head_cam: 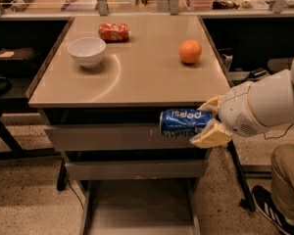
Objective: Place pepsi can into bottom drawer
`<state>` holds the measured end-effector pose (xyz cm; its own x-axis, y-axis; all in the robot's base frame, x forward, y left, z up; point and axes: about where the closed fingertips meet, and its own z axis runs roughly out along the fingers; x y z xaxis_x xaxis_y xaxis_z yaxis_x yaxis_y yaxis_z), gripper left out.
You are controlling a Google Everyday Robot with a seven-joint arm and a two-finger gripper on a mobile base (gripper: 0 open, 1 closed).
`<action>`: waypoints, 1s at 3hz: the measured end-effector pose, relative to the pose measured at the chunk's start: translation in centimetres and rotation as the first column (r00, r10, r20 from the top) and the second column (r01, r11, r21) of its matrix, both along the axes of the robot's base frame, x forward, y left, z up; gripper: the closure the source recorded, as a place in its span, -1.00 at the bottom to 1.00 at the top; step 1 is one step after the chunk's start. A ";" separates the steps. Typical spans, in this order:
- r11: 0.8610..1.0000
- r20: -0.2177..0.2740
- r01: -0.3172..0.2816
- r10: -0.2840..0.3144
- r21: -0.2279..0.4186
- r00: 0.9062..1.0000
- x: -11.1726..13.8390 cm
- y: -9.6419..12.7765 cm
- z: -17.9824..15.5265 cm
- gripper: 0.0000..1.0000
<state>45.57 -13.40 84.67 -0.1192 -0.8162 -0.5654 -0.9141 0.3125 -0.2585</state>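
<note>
The pepsi can (182,123) is dark blue with white lettering and lies sideways in my gripper (210,121). The gripper's tan fingers (209,136) are shut on the can's right end. The can hangs in the air in front of the table's front edge, level with the top grey drawer front (108,137). The bottom drawer (137,207) is pulled out below, a wide grey tray with low side walls. The can is well above it, over its right part.
On the tan tabletop (137,77) stand a white bowl (86,51), an orange-red can on its side and an orange (190,51). A second grey drawer front (132,170) sits under the top one. A person's leg and shoe (279,195) are at the lower right.
</note>
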 end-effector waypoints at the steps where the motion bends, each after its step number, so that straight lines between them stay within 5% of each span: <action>1: 1.000 -0.018 -0.013 0.013 -0.013 1.000 1.5 0.7 -2.3 1.00; 3: 0.998 -0.121 0.067 -0.069 -0.018 0.990 4.4 -1.2 -18.7 1.00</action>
<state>49.97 -14.65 66.01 -0.2421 -0.8113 -0.5322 -0.9157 0.3723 -0.1510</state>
